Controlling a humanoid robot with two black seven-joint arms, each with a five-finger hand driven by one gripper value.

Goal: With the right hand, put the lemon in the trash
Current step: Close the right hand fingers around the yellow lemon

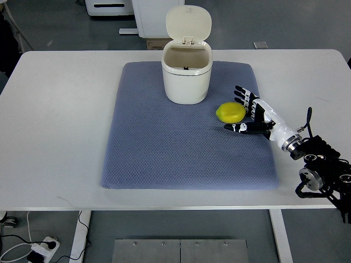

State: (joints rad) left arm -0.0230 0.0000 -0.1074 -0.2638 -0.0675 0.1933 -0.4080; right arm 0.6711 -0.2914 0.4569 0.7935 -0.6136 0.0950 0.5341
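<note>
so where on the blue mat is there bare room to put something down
The blue-grey mat is bare across its whole left half and along the near edge. It is crowded at the far middle, where the cream lidded trash bin stands, and on the right, where the yellow lemon lies beside the open right hand.
</note>
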